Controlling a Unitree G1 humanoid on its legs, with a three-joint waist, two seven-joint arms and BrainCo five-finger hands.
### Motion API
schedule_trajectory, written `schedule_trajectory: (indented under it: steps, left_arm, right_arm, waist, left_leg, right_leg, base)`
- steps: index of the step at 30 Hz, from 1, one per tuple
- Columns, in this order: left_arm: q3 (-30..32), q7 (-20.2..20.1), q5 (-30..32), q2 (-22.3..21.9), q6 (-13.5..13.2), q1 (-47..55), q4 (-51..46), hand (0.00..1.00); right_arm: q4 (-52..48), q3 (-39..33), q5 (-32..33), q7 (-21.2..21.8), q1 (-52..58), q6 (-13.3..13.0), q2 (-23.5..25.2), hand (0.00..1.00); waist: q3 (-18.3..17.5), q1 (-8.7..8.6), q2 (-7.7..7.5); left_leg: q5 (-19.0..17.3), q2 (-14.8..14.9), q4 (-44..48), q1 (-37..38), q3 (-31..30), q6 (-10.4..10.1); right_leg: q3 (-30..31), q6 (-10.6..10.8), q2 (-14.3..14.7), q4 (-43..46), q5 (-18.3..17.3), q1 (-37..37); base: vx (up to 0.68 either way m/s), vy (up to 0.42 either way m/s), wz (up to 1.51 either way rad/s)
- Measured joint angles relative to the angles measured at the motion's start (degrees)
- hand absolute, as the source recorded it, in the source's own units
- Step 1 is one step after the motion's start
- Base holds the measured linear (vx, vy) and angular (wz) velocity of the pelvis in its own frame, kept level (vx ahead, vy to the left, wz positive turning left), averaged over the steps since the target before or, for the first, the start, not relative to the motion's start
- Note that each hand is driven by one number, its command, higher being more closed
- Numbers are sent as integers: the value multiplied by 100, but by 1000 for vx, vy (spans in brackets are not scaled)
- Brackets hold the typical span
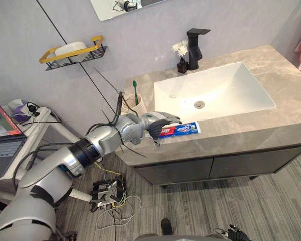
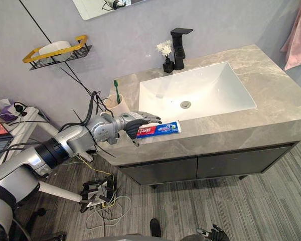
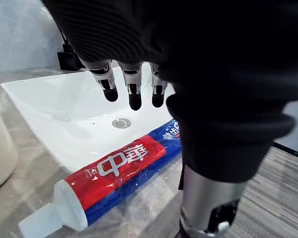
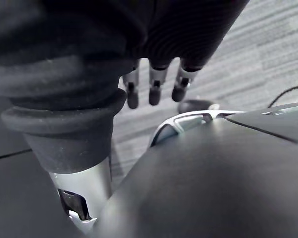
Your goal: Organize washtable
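Yellow-rimmed wire shelf (image 1: 72, 50) upper left. Centre-left: beige cup (image 1: 132, 106) w/ green toothbrush (image 1: 135, 90), base behind forearm. Left hand (image 1: 160, 123) hovers over red-blue toothpaste tube (image 1: 183, 129) lying flat along marble counter (image 1: 271, 125) front, fingers (image 3: 134, 94) straight, not gripping; cap end visible. White basin (image 1: 215, 90), black tap (image 1: 195, 45) further right. Right hand (image 4: 155, 89) hangs slack over carpet (image 4: 268, 54).
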Motion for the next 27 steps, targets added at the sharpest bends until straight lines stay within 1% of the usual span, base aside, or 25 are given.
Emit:
schedule_trajectory:
  steps: [3, 7, 11, 20, 23, 27]
  left_arm:
    - [7, 5, 99, -100, 59, 101, 115, 0]
    - [16, 50, 192, -128, 78, 101, 207, 0]
    - [223, 108, 200, -231, 110, 100, 317, 0]
    - [250, 125, 310, -269, 122, 92, 401, 0]
    - [353, 127, 311, -274, 125, 92, 416, 0]
    - [453, 231, 313, -290, 149, 15, 457, 0]
  right_arm:
    - [-49, 0, -5, 1, 9, 2, 15, 0]
    - [-96, 0, -58, 1, 21, 10, 28, 0]
    - [-133, -1, -109, 1, 27, 11, 39, 0]
    - [-173, -4, -109, 1, 28, 12, 67, 0]
    - [-174, -6, -109, 1, 28, 12, 72, 0]
    - [-174, -15, -109, 2, 28, 14, 83, 0]
  waist:
    - [8, -9, -11]
    - [25, -3, -36]
    - [36, -1, -51]
    - [59, -12, -90]
    - [69, -7, -103]
    - [76, 0, -121]
  left_leg:
    - [0, 14, 0, -32, 31, 0]
    - [0, 15, 0, -35, 35, 0]
    - [0, 18, 0, -47, 39, 0]
    - [0, 37, 0, -75, 111, 0]
    - [0, 37, 0, -76, 110, 0]
    - [0, 37, 1, -76, 108, 0]
  right_leg:
    - [25, -7, 9, 1, 6, -41]
    - [27, -7, 10, 0, 7, -45]
    - [31, -10, 10, 1, 9, -61]
    - [74, -25, 16, 2, 27, -123]
    - [71, -25, 16, 2, 27, -123]
    - [68, -25, 16, 7, 27, -123]
  base:
    - [-1, -8, -4]
    - [0, 0, 0]
    - [0, 0, 0]
    - [-4, -4, -3]
    - [0, 0, 0]
    - [0, 0, 0]
